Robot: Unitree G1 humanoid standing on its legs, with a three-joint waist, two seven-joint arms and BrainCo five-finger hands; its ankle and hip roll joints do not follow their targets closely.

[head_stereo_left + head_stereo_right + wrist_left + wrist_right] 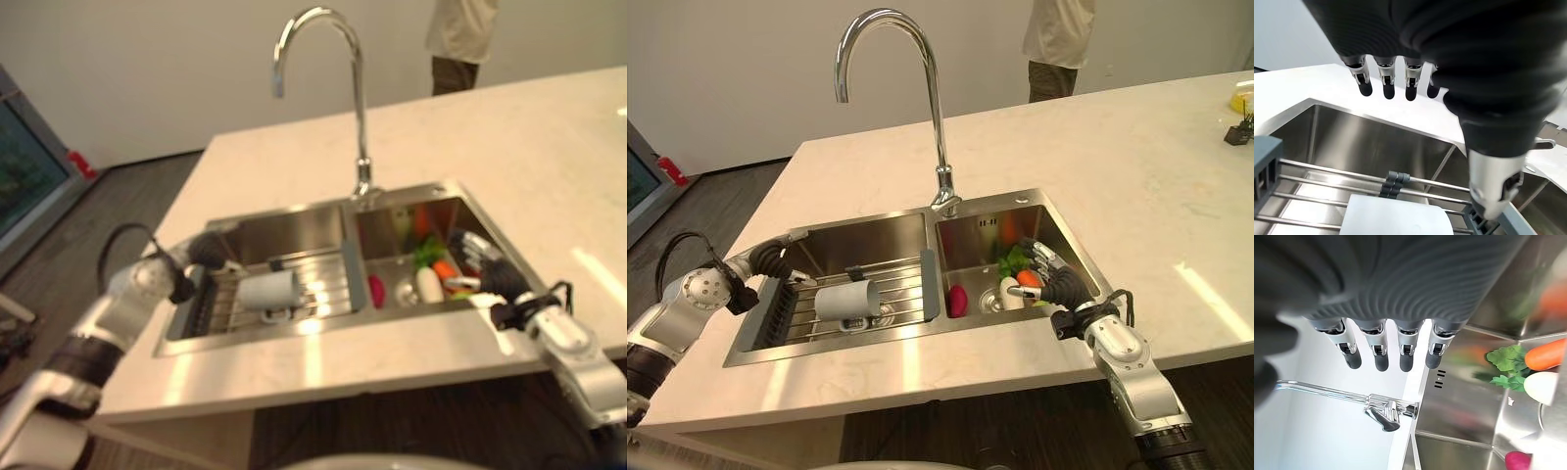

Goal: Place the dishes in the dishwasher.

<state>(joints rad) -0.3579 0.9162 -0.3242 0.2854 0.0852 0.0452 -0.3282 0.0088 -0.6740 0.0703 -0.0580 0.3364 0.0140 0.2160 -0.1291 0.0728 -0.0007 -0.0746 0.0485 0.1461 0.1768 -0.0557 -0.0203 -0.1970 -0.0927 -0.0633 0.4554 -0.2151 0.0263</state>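
Note:
A white cup (850, 301) lies on its side on a wire rack (901, 284) set across the left basin of a steel sink (921, 333). My left hand (774, 259) hovers at the rack's left end, open with straight fingers (1385, 78), and holds nothing. The cup (1396, 218) lies below and ahead of it. My right hand (1063, 284) hangs open over the right basin's right side, its fingers (1378, 350) straight and empty. Under it lie a carrot (1029, 278), a white egg-shaped piece (1009, 292) and greens (1014, 262).
A tall curved faucet (921, 59) rises behind the divider between the basins. A dark red piece (957, 301) rests in the right basin by the divider. A person (1058, 39) stands beyond the pale counter (1136, 176). Small items (1242, 113) sit at its far right.

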